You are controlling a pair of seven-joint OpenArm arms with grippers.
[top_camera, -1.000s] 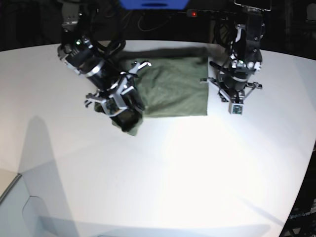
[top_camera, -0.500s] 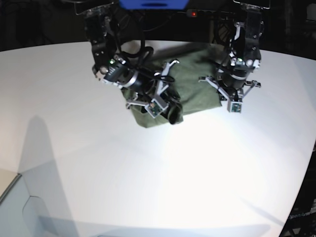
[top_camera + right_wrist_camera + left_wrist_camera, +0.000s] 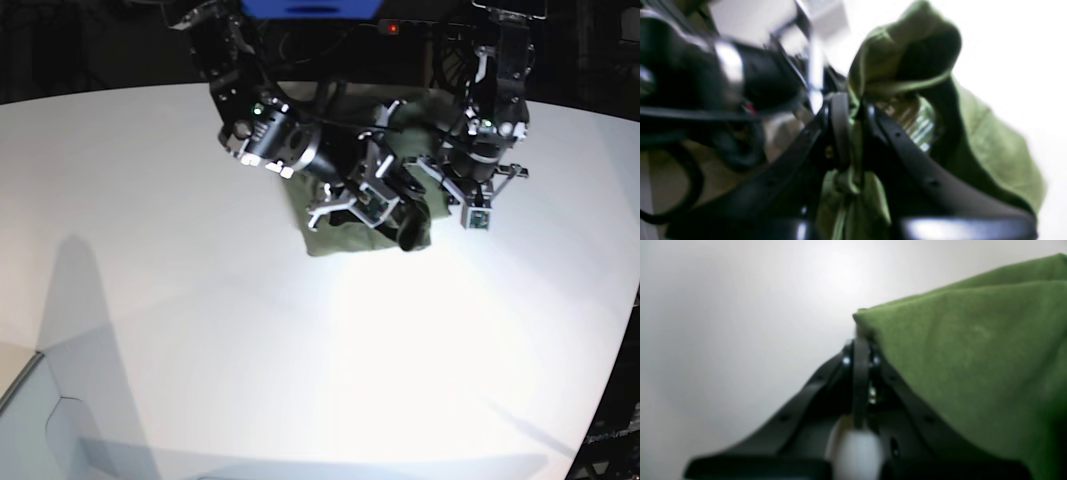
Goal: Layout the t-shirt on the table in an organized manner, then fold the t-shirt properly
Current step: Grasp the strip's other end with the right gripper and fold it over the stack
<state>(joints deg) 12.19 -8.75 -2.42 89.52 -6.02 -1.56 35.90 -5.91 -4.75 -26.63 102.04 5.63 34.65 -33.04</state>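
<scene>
One t-shirt (image 3: pixel 345 235), olive green and soft-looking, lies bunched toward the far edge of the table (image 3: pixel 300 380), a little right of its middle. Part of it rests flat on the surface; another part is lifted into a rumpled fold. In the right wrist view a pale printed label (image 3: pixel 913 123) shows inside a hollow of the cloth.

Two arms reach over it. The right gripper (image 3: pixel 853 116) is clenched on a pinch of the t-shirt, green fabric squeezed between its dark, narrow fingers (image 3: pixel 839 126) and trailing below them. The left gripper (image 3: pixel 860 353) has its black fingers pressed together at the tip, right at a corner of the t-shirt (image 3: pixel 967 350); whether cloth is caught between them I cannot tell, since the view is blurred and the corner only meets the tip. In the base view the left gripper (image 3: pixel 478 205) hangs just beside the shirt's right edge.

The table is one broad, smooth white top with a curved near edge, glossy under a bright light patch, with the arms' grey shadows on its left part. Behind the far edge the room is dark, with one small red light (image 3: pixel 392 28) and a blue panel (image 3: pixel 310 8).
</scene>
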